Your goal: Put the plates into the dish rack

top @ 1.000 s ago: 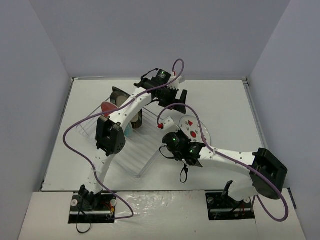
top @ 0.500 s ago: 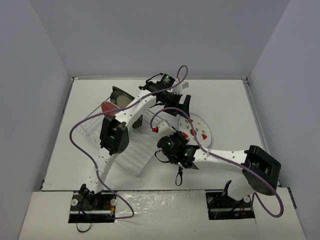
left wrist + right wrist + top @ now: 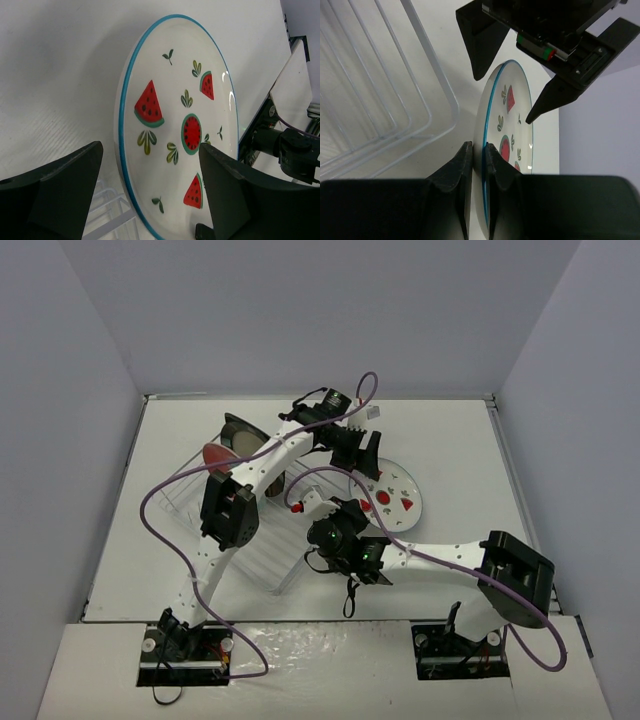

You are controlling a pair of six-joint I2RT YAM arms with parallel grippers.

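Observation:
The white plate with red triangles (image 3: 395, 495) lies right of the dish rack (image 3: 175, 502). My right gripper (image 3: 350, 510) is shut on its near-left rim; in the right wrist view the fingers (image 3: 478, 150) pinch the blue-edged rim of the plate (image 3: 512, 125). My left gripper (image 3: 358, 455) is open, its fingers spread over the plate's far edge (image 3: 175, 125) without touching. The square black plate (image 3: 240, 435), the red floral plate (image 3: 218, 455) and the beige striped plate (image 3: 275, 480) stand in the rack.
The rack's wire corner (image 3: 435, 100) is just left of the held plate. The left arm reaches across the rack. The right arm's purple cable (image 3: 440, 558) trails over the table. Grey walls close in the table on three sides.

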